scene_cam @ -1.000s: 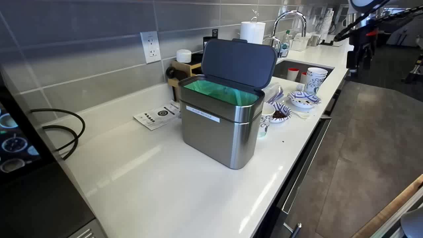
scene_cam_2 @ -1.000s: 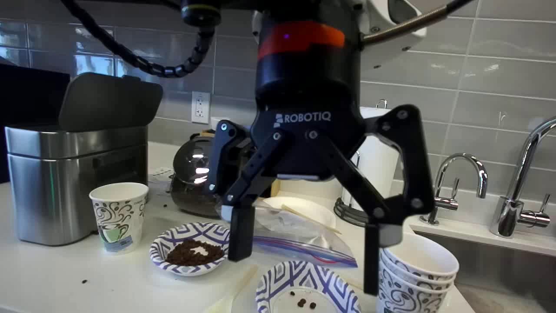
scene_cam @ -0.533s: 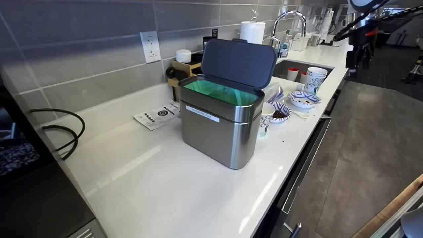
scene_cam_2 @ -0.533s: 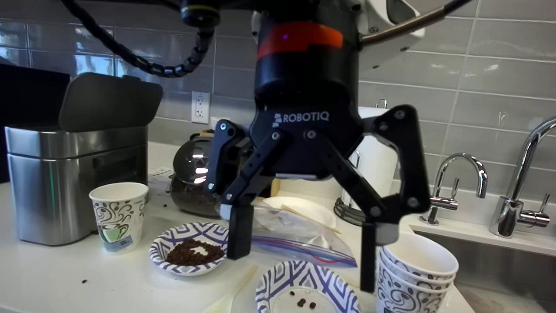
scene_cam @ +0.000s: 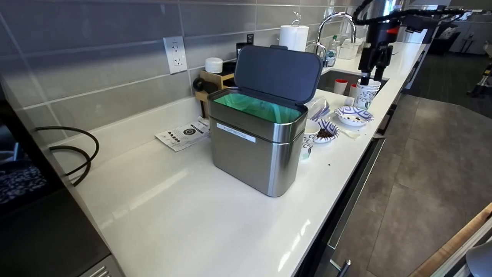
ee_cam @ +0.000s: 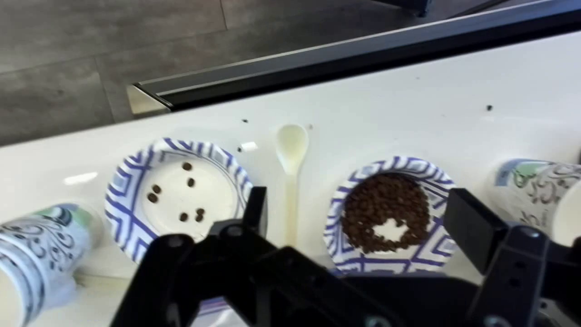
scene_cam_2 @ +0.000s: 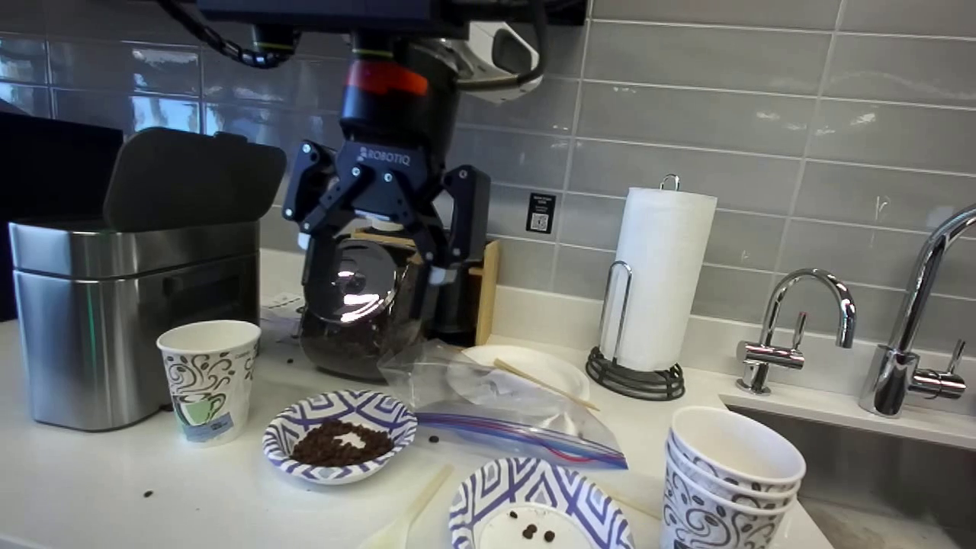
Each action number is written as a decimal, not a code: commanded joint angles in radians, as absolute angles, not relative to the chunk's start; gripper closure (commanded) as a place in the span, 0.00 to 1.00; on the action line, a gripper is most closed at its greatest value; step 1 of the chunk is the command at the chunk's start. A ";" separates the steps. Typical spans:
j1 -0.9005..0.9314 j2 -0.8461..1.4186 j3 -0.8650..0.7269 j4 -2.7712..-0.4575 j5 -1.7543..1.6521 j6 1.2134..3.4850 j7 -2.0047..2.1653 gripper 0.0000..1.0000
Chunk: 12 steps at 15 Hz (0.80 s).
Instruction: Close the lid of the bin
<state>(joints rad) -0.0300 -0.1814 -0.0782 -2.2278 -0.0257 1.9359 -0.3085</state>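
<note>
Lid (scene_cam: 277,75) stands raised at rim of steel bin (scene_cam: 250,157), green liner (scene_cam: 246,104) showing inside; bin sits upright on white bench (scene_cam: 173,223). Patterned paper cup (scene_cam_2: 210,381) stands just beside bin, bowl (scene_cam_2: 374,408) of dark beans (scene_cam_2: 328,450) near cup. Your tool (ee_cam: 356,204) hangs above bench, fingers (ee_cam: 472,227) spread apart, well away from lid. In wrist view pale spoon (ee_cam: 292,145) lies between that bowl and second bowl (ee_cam: 125,200).

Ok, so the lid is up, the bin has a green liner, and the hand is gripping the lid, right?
Not quite: the hand isn't gripping the lid. An exterior view shows it well clear, and the wrist view shows it open. The lid is up and the bin does have a green liner.
</note>
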 commanded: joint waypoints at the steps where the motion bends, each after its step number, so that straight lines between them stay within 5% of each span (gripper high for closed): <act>1: 0.008 -0.165 -0.072 -2.174 0.097 1.908 -0.397 0.00; 12: 0.034 -0.070 -0.086 -2.032 0.529 1.707 -0.810 0.00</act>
<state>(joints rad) 0.0289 -0.1345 -0.0782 -2.1087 0.4573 1.8250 -0.7205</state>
